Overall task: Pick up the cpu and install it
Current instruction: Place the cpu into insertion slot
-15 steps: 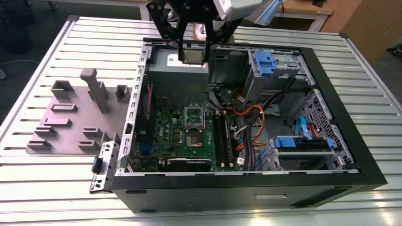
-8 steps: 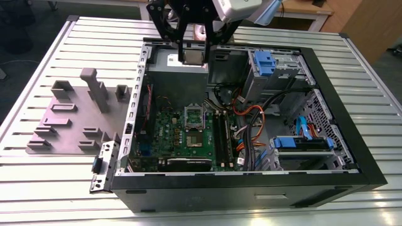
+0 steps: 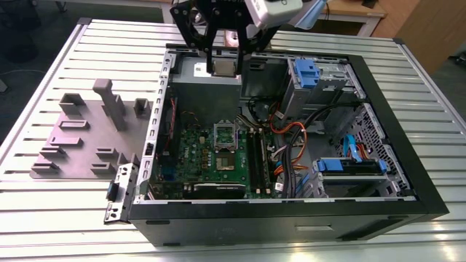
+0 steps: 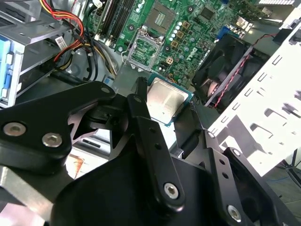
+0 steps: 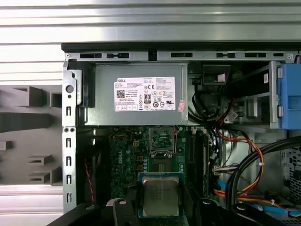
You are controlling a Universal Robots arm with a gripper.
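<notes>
The picking-up half I judge done: my pincer [image 3: 223, 65] is pinching the cpu [image 4: 165, 100] by two opposite edges, a finger [image 4: 141, 108] pressed to either side, and the chip hangs free of every surface; its shiny metal top faces up toward my wrist, as both wrist views show, and it looks about level, though how true I cannot tell; the installing half is not done; the socket [image 5: 161, 164] on the motherboard [image 3: 196, 147] lies bare, with the hinged frame [image 5: 161, 140] swung open just beside it, so nothing covers the seat and no chip sits in it; whether the cpu's corners are turned to match the socket I cannot make out

As to my pose: in the exterior view I reach in from the upper edge with my fingers pointing straight down into the open case [image 3: 291, 226], which lies on its side on the slatted table [image 3: 58, 218]; I hang over the grey metal box [image 5: 103, 101] with the white label, at one end of the board, and I judge myself well above it, touching nothing; the socket lies apart from me, further along the board toward the case's near wall; the grey fixture plate [image 3: 80, 136] sits outside the case on the exterior view's left, well apart from me
</notes>
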